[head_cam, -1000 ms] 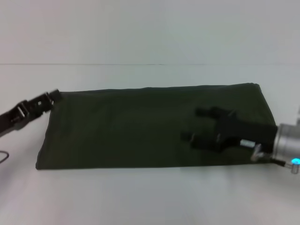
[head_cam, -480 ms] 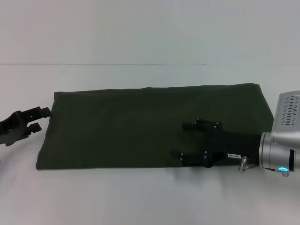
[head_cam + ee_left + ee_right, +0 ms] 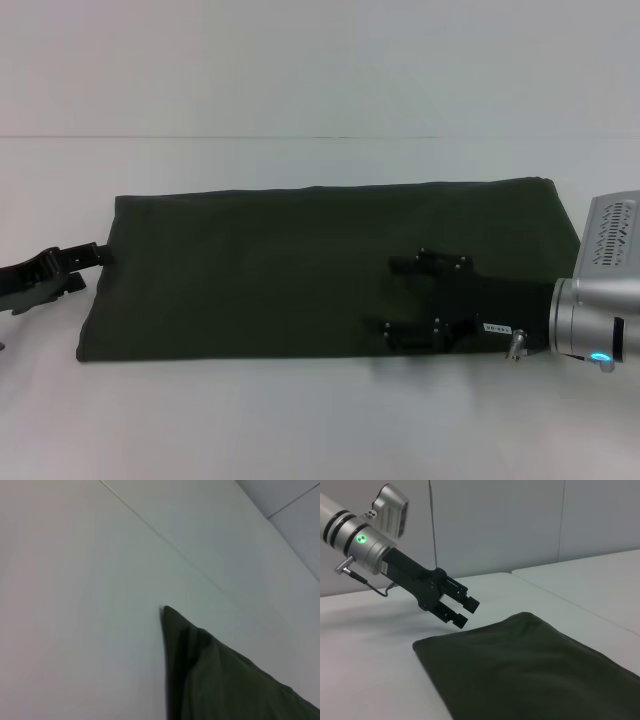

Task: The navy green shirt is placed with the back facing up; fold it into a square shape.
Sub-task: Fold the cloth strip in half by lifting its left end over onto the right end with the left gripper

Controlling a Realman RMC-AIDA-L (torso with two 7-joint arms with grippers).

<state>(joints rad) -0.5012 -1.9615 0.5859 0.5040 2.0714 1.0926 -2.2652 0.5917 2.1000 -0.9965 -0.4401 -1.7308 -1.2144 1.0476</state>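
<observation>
The navy green shirt (image 3: 330, 268) lies folded into a long band on the worktop (image 3: 320, 420). Right gripper (image 3: 398, 296) hovers over it, fingers spread. The head and right wrist views show the left gripper (image 3: 464, 611) raised off the shirt's left end, fingers spread.

A big white table (image 3: 300, 420) fills the room. Behind the table stands a pale grey wall (image 3: 495, 525) made of panels. Soft light falls everywhere.

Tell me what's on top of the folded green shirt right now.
Only the right gripper, open, is over the shirt; whether it touches the cloth can't be told. The left gripper, open, is off the left end. The table beneath is white.
</observation>
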